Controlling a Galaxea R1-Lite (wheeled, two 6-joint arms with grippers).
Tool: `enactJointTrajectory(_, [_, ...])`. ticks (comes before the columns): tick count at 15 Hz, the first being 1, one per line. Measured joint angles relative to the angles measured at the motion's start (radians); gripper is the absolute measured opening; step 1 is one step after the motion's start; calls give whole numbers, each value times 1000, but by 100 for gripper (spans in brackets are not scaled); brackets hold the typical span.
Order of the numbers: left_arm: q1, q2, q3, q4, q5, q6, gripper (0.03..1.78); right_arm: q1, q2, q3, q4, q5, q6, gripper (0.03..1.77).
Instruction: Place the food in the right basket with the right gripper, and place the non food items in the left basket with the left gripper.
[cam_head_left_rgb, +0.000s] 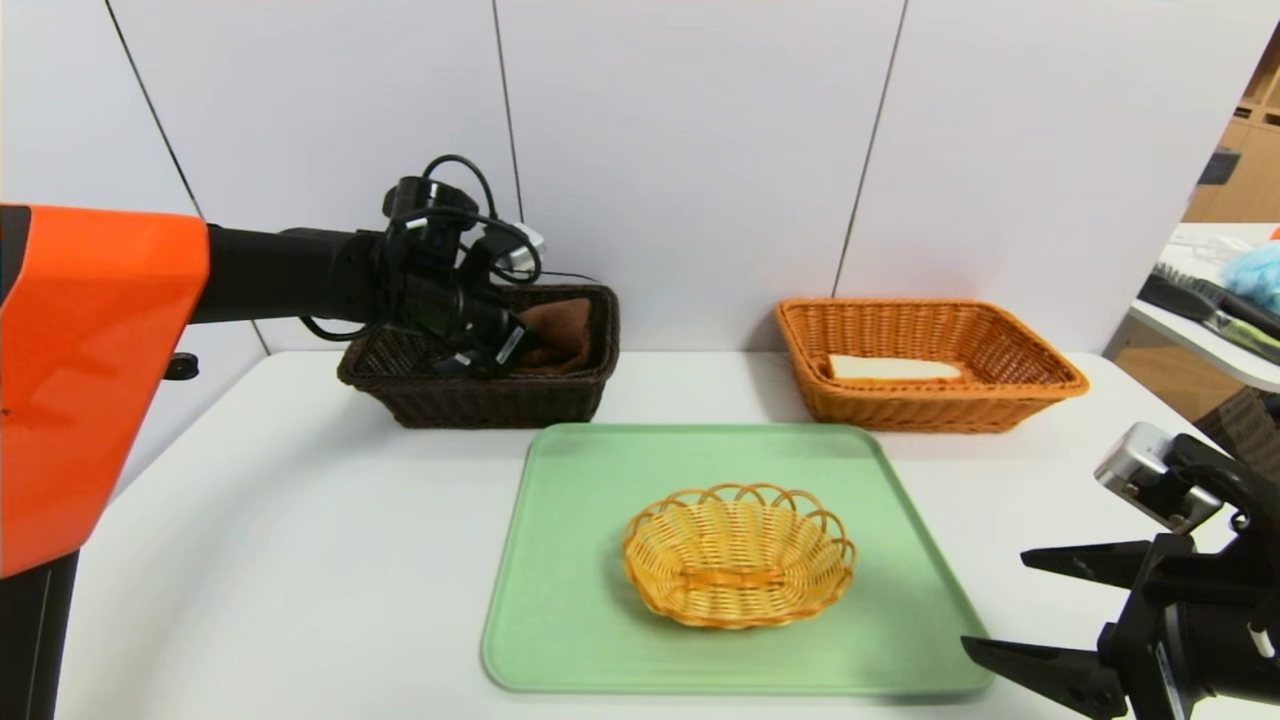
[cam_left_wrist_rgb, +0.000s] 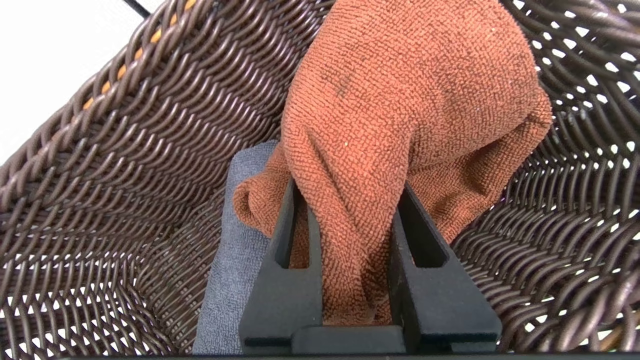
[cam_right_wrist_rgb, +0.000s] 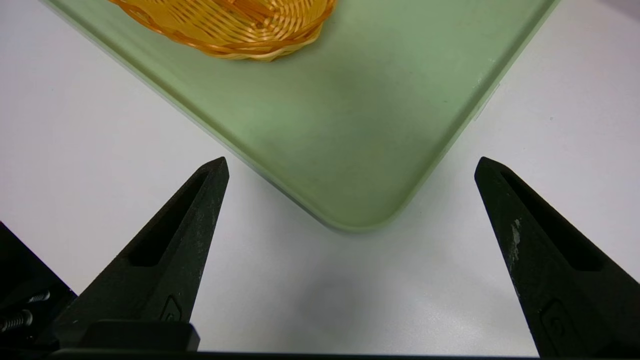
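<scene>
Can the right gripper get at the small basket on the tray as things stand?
Probably yes. The right gripper is open beside the tray's near corner, with nothing between it and the small basket. The left gripper is away in the dark basket.

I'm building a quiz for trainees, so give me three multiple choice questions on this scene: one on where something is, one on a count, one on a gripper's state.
1. Where is the slice of bread?
A. On the green tray
B. In the orange basket
C. In the dark basket

2. How many baskets are in the head view?
A. Two
B. Three
C. Four

3. What state is the left gripper in?
A. Shut on the orange cloth
B. Open and empty
C. Shut on bread

Answers:
1 B, it lies inside the orange basket.
2 B: dark basket, orange, small yellow basket.
3 A, its jaws pinch the orange cloth.
</scene>
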Motion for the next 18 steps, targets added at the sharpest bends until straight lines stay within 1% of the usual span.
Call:
enactJointTrajectory(1, [0, -1, 0, 2, -1, 0, 38, 0, 0, 0, 0, 0, 0, 170])
enactJointTrajectory(4, [-2, -2, -1, 1, 0, 0, 78, 0, 0, -1, 0, 0, 0, 170])
enactJointTrajectory(5, [-3, -3, -1, 1, 0, -1, 89, 0, 0, -1, 0, 0, 0, 170])
enactJointTrajectory(7, [-3, -7, -1, 0, 0, -2, 108, 0, -1, -1, 0, -1, 0, 170])
enactJointTrajectory(9, [-5, -15, -5, 0, 1, -14, 122, 0, -3, -2, 0, 0, 0, 170])
enactJointTrajectory(12, [-8, -44, -27, 1, 2, -71, 138, 0, -6, -5, -1, -1, 0, 170])
enactJointTrajectory(15, [-13, -70, -60, 2, 2, -101, 148, 0, -9, -7, -3, -1, 0, 170])
enactJointTrajectory(18, [-13, -113, -64, 6, 5, -153, 155, -8, -20, -14, -3, -7, 1, 170])
